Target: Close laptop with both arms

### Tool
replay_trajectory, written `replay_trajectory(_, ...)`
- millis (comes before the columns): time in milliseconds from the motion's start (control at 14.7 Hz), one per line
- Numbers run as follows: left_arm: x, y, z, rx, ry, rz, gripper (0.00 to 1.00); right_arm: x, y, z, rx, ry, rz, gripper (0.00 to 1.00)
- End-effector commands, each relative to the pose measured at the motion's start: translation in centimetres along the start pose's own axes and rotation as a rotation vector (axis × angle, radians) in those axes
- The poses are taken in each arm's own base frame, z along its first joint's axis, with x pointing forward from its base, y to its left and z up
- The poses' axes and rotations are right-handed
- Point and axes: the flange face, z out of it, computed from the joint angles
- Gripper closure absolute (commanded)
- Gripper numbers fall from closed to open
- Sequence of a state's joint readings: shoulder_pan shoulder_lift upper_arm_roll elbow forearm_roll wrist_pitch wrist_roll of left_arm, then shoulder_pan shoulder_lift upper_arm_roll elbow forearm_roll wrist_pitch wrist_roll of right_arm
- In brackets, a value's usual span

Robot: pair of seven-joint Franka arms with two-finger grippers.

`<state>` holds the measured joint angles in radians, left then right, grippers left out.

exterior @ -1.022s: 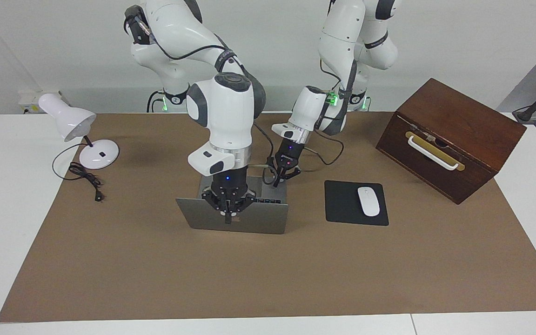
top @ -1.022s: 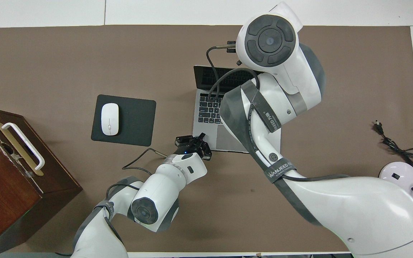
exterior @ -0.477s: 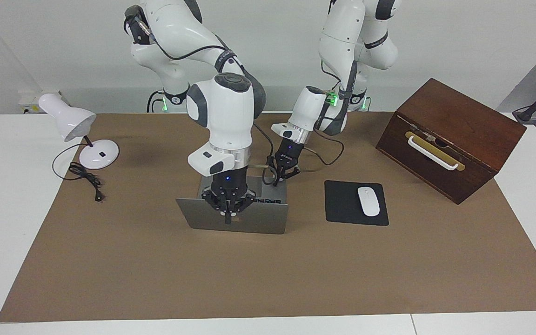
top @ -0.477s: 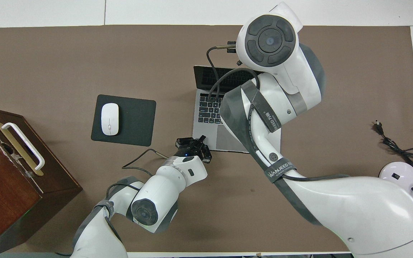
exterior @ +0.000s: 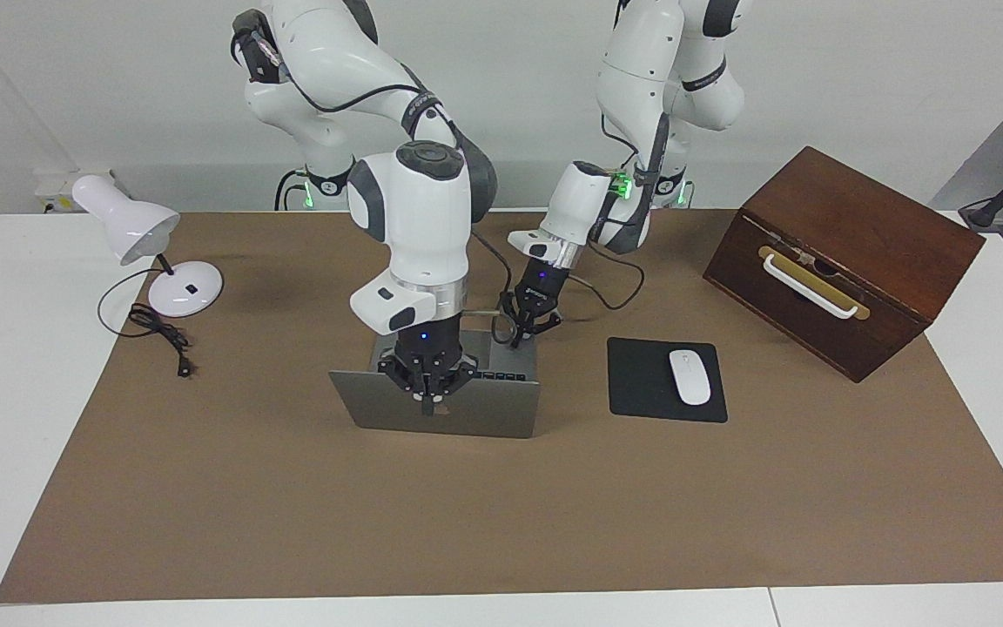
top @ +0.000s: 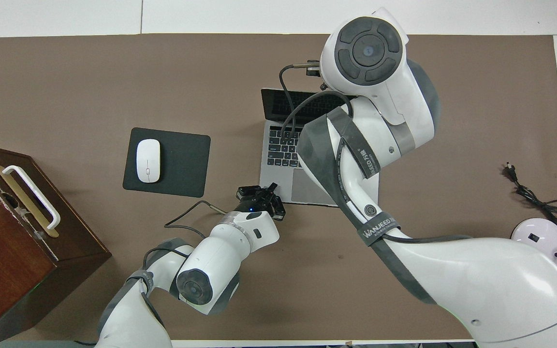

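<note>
I've got the laptop (exterior: 445, 405) sitting mid-table on the brown mat, and it's not shut yet: the lid stands partway up with its back to the facing camera, and from overhead I can see keys and trackpad exposed under my right arm

My right hand (exterior: 426, 402) is down at the lid's top edge, right around the logo, fingertips pressed together and gripping nothing, so I read it as a closed fist pushing the lid rather than pinching it. Whether it truly touches the lid I can't swear to, but it looks to be on it

My left hand (top: 265, 192) sits at the corner of the laptop's base nearest the robots, toward the mouse pad (top: 167, 162), fingertips also pressed together and empty. I take that as bracing the base so it doesn't slide

So by my reckoning: both arms are in place, the closing is underway at best, and the whole fold-down of the lid onto the keyboard is left. The mouse (top: 148, 160), wooden box (exterior: 841, 257) and lamp (exterior: 131, 228) are well clear
</note>
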<state>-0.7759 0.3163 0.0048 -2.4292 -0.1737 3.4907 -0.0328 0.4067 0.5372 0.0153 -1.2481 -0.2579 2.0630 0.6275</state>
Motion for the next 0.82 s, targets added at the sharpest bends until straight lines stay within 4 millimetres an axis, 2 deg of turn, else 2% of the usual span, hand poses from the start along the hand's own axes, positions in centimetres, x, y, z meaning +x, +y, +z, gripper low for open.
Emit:
replay_trajectory(0,-2.3,-0.5,-0.1,0.007,-0.042,0.031,1.0,-0.4,1.2,-0.1,0.017,-0.04,-0.01,1.0)
replay_trajectory(409,-3.6,-1.1,-0.3,0.014,-0.068,0.034,1.0,-1.9,1.8,0.0,0.021,-0.187,-0.042,1.0)
replay_trajectory(545,-3.5,-1.1,-0.4,0.012,-0.066,0.04,1.0,-2.2,2.6,0.1,0.033,-0.249,-0.033,1.0)
replay_trajectory(749,-3.6,-1.2,-0.4,0.013,-0.069,0.053,1.0,-3.7,3.6,0.7,0.027,-0.335,-0.079,1.0)
